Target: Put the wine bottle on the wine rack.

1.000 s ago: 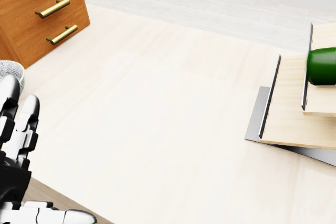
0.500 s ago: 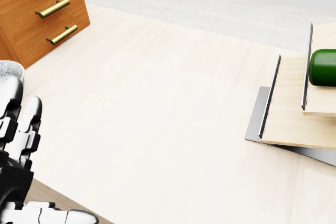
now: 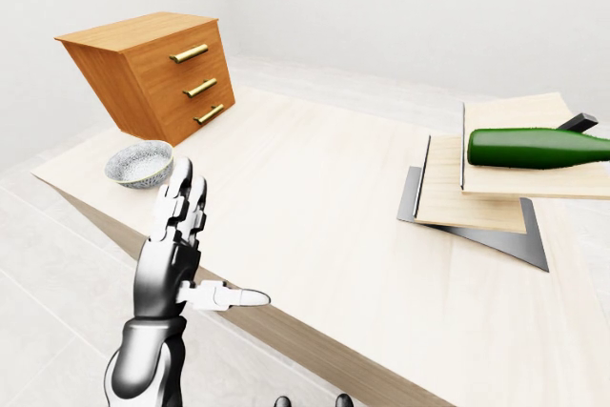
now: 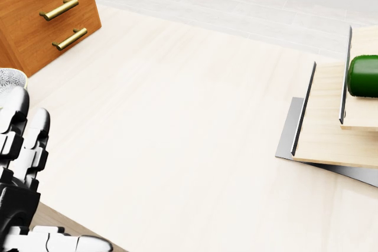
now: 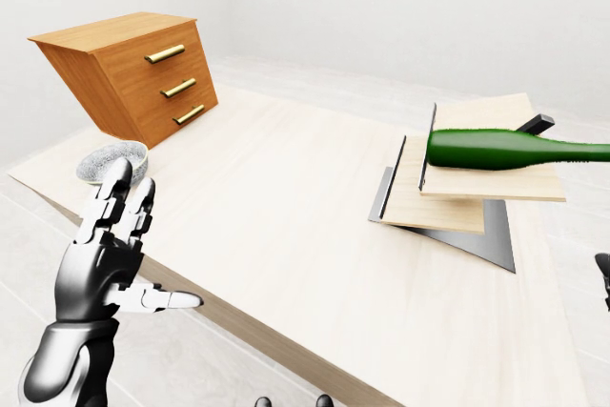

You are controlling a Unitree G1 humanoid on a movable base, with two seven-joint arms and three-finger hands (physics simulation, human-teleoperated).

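— Wine bottle (image 5: 505,150) lay on its side on the upper shelf of the wine rack (image 5: 457,207), long axis running left to right, neck toward the right edge of the right-eye view.

— And the hands?

— Left hand (image 3: 176,245) was raised with fingers spread, grasping nothing, far left of the bottle across the table (image 3: 315,197). Right hand barely showed; I couldn't tell its state.
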